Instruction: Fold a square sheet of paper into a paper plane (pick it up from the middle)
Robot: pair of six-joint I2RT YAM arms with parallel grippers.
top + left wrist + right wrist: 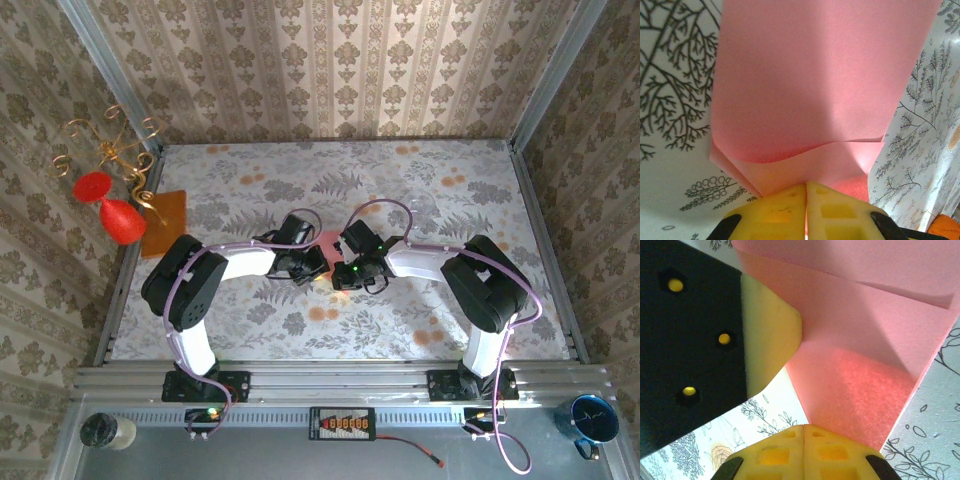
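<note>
One thin salmon-pink paper sheet [327, 240] sits near the middle of the flower-printed table [450, 200], well apart from every edge and caught between two grippers. It is folded, and the left wrist view shows one layer lapping over another. The left gripper [806, 187] has its two yellow fingers pressed together, pinching the sheet's near edge. The right gripper [804, 428] is closed the same way on a folded corner. One darker orange rectangular sheet [165, 222] lies flat at the table's left edge, beside one gold wire stand [115, 148].
</note>
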